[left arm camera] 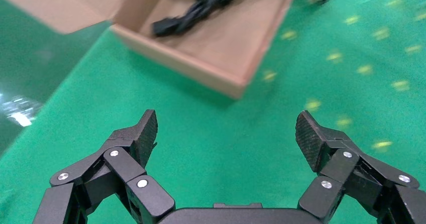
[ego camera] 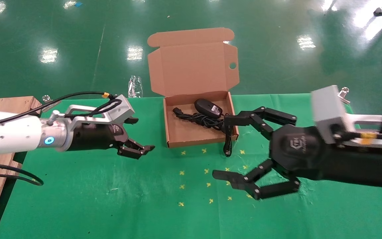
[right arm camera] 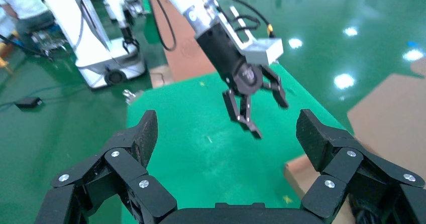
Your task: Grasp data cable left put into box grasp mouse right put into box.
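Both the data cable (ego camera: 191, 117) and the mouse (ego camera: 207, 107) lie inside the box (ego camera: 199, 137), so the task looks essentially done, though the mouse's wire (ego camera: 227, 142) hangs over the wall. The left end effector (ego camera: 137, 136) and right end effector (ego camera: 232, 147) hover spread and empty over the worktop (ego camera: 111, 199).

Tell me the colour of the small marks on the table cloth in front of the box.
Yellow crosses on green cloth, clearest in the head view.

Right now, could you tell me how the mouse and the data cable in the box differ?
The mouse is a smooth black oval with a pale label patch; the data cable is a thick bundled cord ending in a plug. The mouse lies toward the box's far right, the data cable nearer the middle and left. The mouse's thin wire hangs out over the right wall; the data cable stays inside. Both are black and ungripped.
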